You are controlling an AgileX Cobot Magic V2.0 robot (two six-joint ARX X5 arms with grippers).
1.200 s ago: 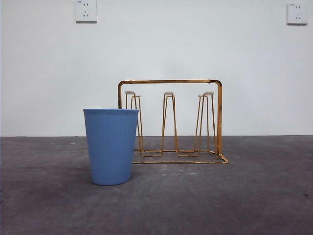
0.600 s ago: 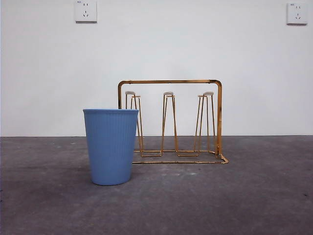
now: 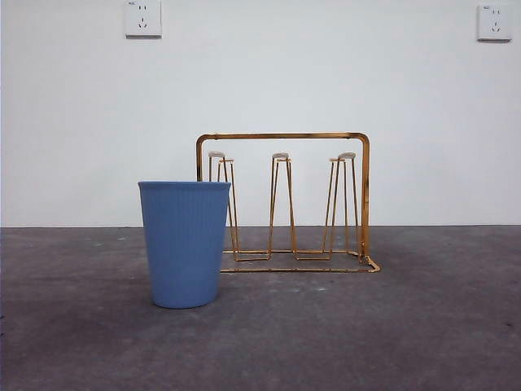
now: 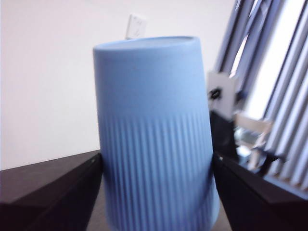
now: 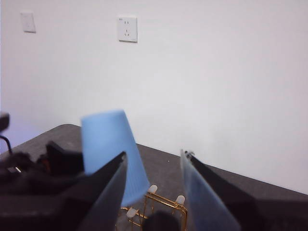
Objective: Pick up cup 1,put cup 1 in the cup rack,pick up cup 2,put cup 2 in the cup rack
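The front view shows one standing cup (image 3: 185, 244) left of centre on the bench (image 3: 407, 326), overlapping the rack's (image 3: 364, 195) left pegs. Only the wrist views show a second, upturned cup (image 4: 154, 144), clamped in the left claw (image 4: 156, 163) above the rack. The right claw (image 5: 154, 163) is spread apart and empty. Two wall sockets (image 3: 142, 18).
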